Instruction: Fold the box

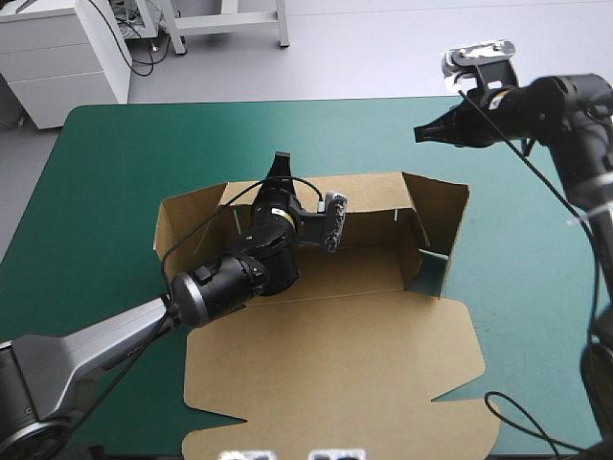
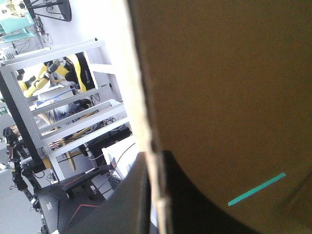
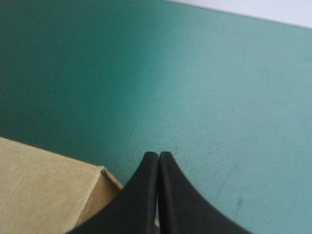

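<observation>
Got the brown box (image 1: 442, 206) mid-table on the teal-green cover (image 1: 115, 163): tray (image 1: 354, 264) at the far end, lid (image 1: 326, 374) flat toward the near edge. Pinching the tray's far wall (image 1: 369, 203) with the left gripper (image 1: 280, 168), clamped over the board's top edge. Holding the right gripper (image 1: 422, 132) pressed together, empty, raised past the box's far right corner, well apart from the board.

Expect light and stiff across panels, hinging easily at the scored creases. Probably crushes or tears near slots and tabs if squeezed hard. Looks smooth, so pinch over an edge rather than push on a face. Best grabbed at a wall's top edge close to a crease, or at the lid's free edge.

Runs long far-to-near as a whole sheet, left-right for the tray alone, parallel to the far table edge. Opens upward, lid edge pointing at the robot.
</observation>
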